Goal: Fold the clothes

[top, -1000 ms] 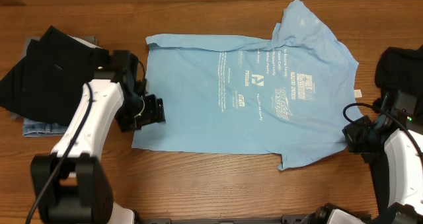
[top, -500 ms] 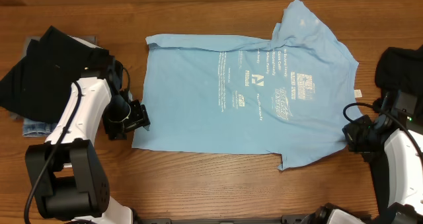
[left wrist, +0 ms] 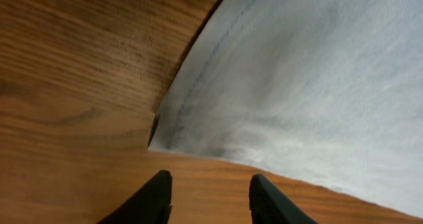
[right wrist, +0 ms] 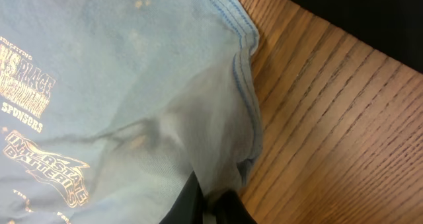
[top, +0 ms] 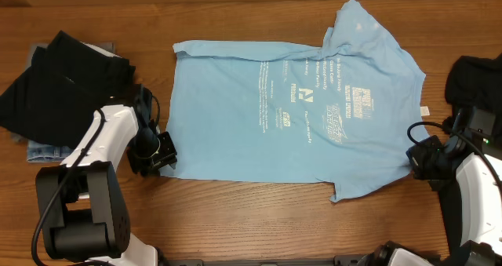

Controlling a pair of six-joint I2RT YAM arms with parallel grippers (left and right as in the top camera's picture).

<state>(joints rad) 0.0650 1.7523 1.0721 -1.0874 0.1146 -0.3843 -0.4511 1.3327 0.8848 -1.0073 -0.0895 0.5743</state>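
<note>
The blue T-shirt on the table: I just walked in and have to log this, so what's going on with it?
The light blue T-shirt lies spread flat, unfolded, on the table. The right gripper is shut on the shirt's edge at its own side. The left gripper hovers, jaws apart, over bare wood just short of the hem corner, gripping nothing. Dark clothes are piled at the far left.

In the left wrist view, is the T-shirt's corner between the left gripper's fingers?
No: the left gripper stands just short of the T-shirt corner, with only bare table between its fingers.
</note>
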